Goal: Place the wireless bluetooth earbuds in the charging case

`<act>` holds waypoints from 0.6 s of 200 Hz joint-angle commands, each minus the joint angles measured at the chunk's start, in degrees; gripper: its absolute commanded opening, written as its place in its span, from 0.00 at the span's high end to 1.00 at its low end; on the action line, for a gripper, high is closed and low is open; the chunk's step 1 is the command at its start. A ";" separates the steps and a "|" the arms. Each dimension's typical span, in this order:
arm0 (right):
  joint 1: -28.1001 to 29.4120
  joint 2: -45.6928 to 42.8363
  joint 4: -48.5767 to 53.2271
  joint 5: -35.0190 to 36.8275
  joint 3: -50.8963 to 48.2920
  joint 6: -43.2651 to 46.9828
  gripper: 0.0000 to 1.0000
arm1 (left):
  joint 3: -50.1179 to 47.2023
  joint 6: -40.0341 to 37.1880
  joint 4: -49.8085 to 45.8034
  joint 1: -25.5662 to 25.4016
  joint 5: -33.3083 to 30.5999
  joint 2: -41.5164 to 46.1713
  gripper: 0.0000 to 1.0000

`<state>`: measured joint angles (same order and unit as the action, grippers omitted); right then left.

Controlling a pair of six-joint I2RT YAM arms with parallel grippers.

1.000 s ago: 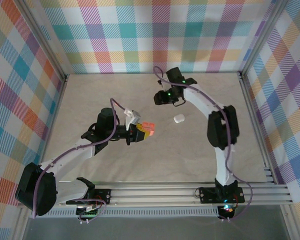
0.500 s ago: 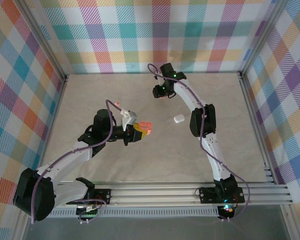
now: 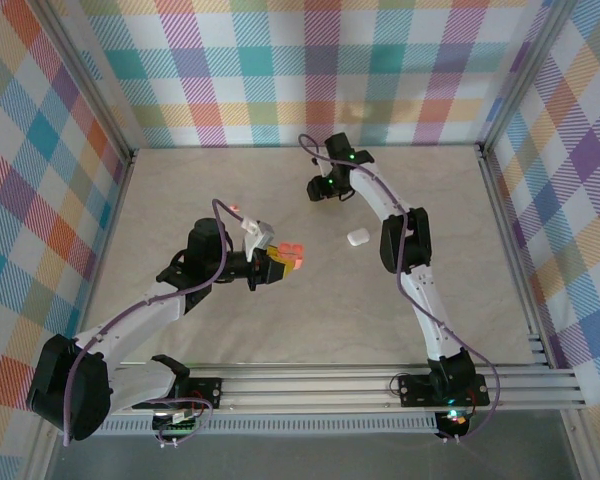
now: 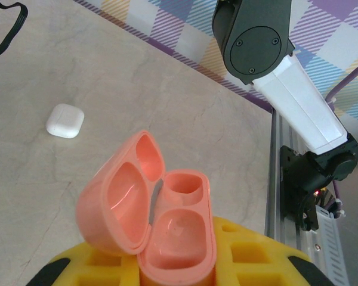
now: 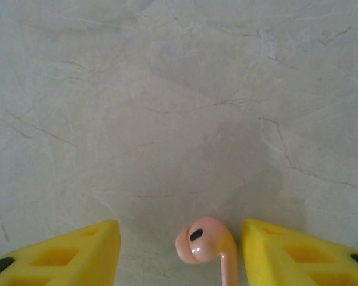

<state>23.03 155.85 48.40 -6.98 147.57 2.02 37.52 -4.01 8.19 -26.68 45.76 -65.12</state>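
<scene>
Over the table (image 3: 180,190), left gripper (image 4: 176,268) clamps the open pink charging case (image 4: 149,220). The right gripper (image 5: 180,238), jaws apart, straddles a pink earbud (image 5: 203,241) lying on the table, not touching it. Earbud judged light, rigid, slick: pinch the bulb, not the stem.

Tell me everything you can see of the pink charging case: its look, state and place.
The pink charging case is a rounded, glossy salmon-pink shell, plastic by its look. It is open: the lid is folded out to one side on a grey hinge strip, and both its wells are empty. The yellow fingers of the left gripper clamp its lower part from two sides and hold it raised, opening towards the wrist camera.
</scene>
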 commanded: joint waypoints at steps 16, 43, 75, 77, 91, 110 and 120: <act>0.09 0.86 1.42 -2.45 0.31 1.15 0.59 | -0.43 0.58 2.50 0.85 0.43 0.28 1.00; 0.17 -0.91 0.46 -2.66 -3.36 0.62 0.72 | -0.60 1.02 2.49 0.84 0.35 0.77 1.00; 0.18 -4.14 -0.32 -2.22 -8.44 -0.81 0.76 | -1.08 1.28 1.77 0.84 0.07 1.98 1.00; 0.18 -4.35 -0.39 -2.22 -8.77 -0.86 0.77 | -1.12 1.28 1.75 0.84 0.04 2.12 1.00; 0.26 -6.51 -0.74 -2.33 -11.65 -1.43 0.78 | -1.47 1.31 1.61 0.84 -0.22 2.89 1.00; 0.44 -10.27 -2.23 -2.50 -17.33 -2.52 0.78 | -1.83 1.68 1.33 0.84 -0.34 3.99 1.00; 0.53 -12.79 -3.80 -2.72 -21.40 -3.26 0.78 | -1.79 1.81 1.05 0.84 -0.35 4.67 1.00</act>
<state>22.90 148.55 42.81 -8.27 133.25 1.15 36.77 -2.87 9.02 -26.50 45.34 -62.83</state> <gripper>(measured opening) 0.221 0.221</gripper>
